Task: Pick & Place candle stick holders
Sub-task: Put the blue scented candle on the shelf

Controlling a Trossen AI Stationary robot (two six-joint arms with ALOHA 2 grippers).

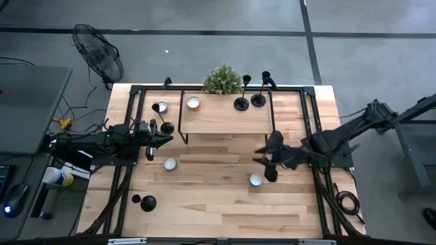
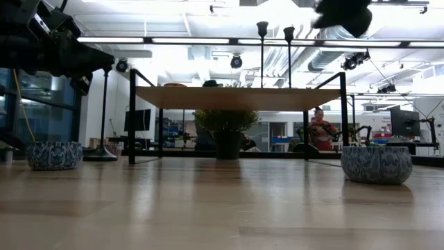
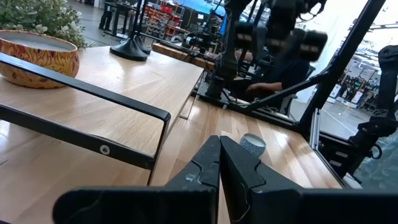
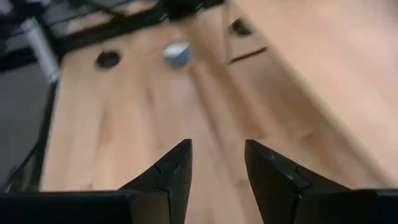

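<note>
Nearest, well in front of the shelf's (image 1: 225, 121) left end: one matte-black candle stick holder (image 1: 146, 202) on the pale plank table (image 1: 225, 211), round flared base showing, stem seen almost end-on from above; cannot tell whether upright or tipped.

Closer to the shelf, in front of its right end: right gripper (image 4: 217, 146) hanging above the table on a bent dark arm, reaching in from the side, fingers parted, nothing between them. Just below it, a small patterned bowl (image 1: 256, 180).

Off the shelf's left front corner: left gripper (image 3: 219, 140) stretched toward the shelf, fingertips pressed together on nothing. Just beside it, a second holder (image 2: 104, 111), upright, thin stem vertical over its flared base; contact with the gripper impossible to judge.

On the shelf's right rear part: two more holders (image 1: 241, 102) (image 1: 259, 99), side by side, both upright, long stems vertical, small cups on top, of unequal height.

Behind the shelf's rear edge: a bushy green potted plant (image 1: 222, 80).
</note>
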